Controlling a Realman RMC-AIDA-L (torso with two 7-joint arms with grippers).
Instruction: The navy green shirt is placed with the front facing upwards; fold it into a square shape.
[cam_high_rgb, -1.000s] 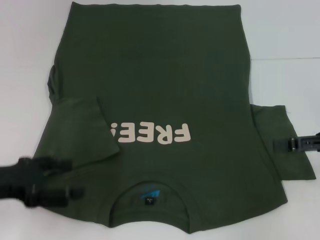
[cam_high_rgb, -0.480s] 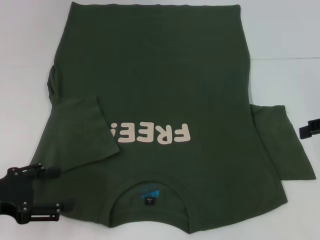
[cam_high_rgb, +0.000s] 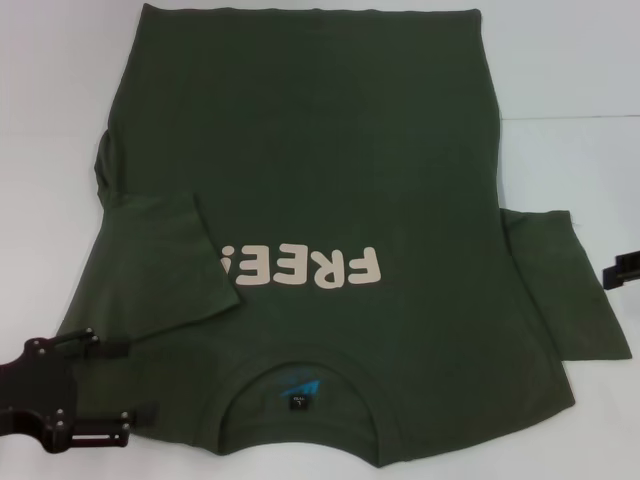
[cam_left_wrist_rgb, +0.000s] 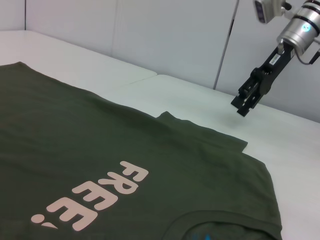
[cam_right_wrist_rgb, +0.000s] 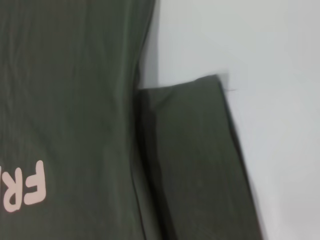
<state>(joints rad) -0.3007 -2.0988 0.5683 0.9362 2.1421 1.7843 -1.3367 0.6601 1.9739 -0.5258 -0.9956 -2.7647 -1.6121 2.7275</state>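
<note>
Navy green shirt (cam_high_rgb: 320, 230) lay flat, front up, across the tabletop (cam_high_rgb: 570, 60), collar at the near edge. Soft and limp, it looked best pinched at a hem or sleeve. Left hand (cam_high_rgb: 118, 385), spread wide, had drawn back toward the near-left corner; right hand (cam_high_rgb: 620, 270), state unclear, had retreated to the right edge.

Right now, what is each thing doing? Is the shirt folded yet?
shirt: flat, front up, not square yet
left sleeve: folded in over the chest
right sleeve: spread out on the table
left gripper: open, at the shoulder
right gripper: lifted, off the sleeve
</note>
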